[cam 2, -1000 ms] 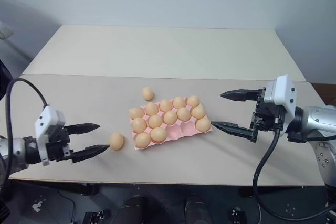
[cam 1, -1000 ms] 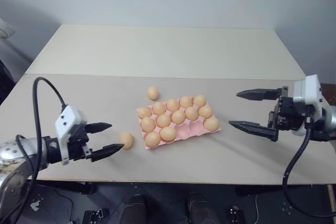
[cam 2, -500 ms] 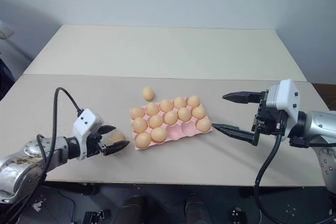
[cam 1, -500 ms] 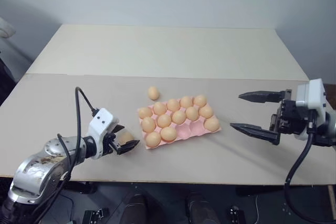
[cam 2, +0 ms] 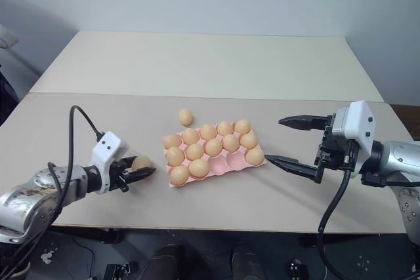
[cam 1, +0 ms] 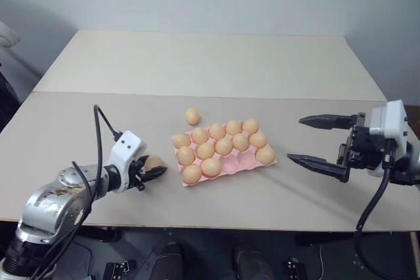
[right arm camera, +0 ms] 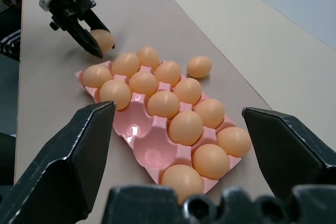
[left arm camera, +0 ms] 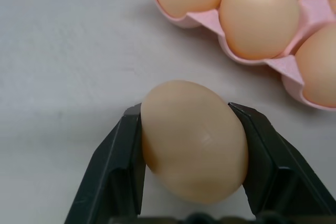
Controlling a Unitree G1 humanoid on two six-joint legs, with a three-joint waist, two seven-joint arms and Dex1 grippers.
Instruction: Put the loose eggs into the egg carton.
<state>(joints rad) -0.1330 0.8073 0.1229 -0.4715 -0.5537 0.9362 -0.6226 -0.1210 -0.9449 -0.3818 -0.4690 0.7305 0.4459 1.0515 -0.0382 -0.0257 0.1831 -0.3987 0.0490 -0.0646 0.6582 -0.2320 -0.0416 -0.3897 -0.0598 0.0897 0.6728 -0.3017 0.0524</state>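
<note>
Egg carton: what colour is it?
Pale pink. The egg carton shows best in the right wrist view, where its bare cups are visible.

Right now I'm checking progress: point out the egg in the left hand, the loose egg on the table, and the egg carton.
held egg (left arm camera: 191, 140), left wrist view, its middle
loose egg (cam 1: 191, 117), left eye view, its middle
egg carton (right arm camera: 137, 131), right wrist view, an empty cup

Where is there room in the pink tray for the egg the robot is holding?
The egg carton has two bare cups side by side, on its near edge between the corner egg and the other near-edge eggs. Everywhere else it is packed with eggs. The held egg sits in the left gripper beside the carton; one loose egg lies just behind it.
</note>
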